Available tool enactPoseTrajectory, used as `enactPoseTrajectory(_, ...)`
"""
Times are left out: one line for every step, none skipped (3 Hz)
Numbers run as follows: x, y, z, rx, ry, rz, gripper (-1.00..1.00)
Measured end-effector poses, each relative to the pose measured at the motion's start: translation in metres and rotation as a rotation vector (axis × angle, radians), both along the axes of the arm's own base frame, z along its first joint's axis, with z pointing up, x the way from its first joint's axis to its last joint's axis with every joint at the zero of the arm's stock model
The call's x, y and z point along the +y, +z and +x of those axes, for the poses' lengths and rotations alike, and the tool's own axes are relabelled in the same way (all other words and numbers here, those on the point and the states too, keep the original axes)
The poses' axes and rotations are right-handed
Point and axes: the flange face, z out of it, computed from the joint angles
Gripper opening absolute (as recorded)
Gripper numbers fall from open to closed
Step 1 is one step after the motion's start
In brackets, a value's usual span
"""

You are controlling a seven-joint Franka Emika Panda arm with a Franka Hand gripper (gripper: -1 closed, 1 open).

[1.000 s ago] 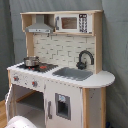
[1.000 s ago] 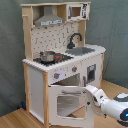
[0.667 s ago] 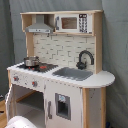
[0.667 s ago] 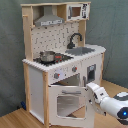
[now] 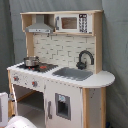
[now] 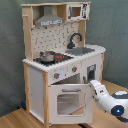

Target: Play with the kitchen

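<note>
One white robot arm (image 6: 111, 100) reaches in from the lower right of the second exterior view, its tool (image 6: 93, 85) at the right edge of the oven door (image 6: 66, 102); whether the tool is spread or pressed together cannot be told. The oven door, white-framed with a window, stands swung out from the front of the kitchen (image 6: 60, 60) at the lower centre of that frame. In the first exterior view a white part of the arm (image 5: 20, 122) shows at the lower left corner, below the open oven bay.

The kitchen, white with light-wood trim, fills the centre of both exterior views and stands on a wooden floor (image 6: 15, 119). Red-marked knobs (image 6: 56, 76) sit on the front panel above the oven. On the stovetop a small metal pot (image 6: 47, 56) rests at the left of the second exterior view; a grey sink (image 6: 81, 50) lies beside it to the right, with a black faucet (image 6: 74, 39) curving behind it. Above, a grey hood (image 6: 49, 20) hangs at upper left and a toy microwave (image 6: 76, 11) sits at upper right. A grey curtain (image 6: 10, 50) hangs behind.
</note>
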Motion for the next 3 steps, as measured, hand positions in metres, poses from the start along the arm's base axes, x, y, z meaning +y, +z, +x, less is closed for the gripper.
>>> enactPoseTrajectory(-0.005,0.003,0.027,-0.006,0.018,-0.001,1.00)
enactPoseTrajectory(-0.007,0.009,0.052,-0.012,0.035,0.004,1.00)
enactPoseTrajectory(-0.011,0.012,0.077,-0.012,0.056,0.011,1.00)
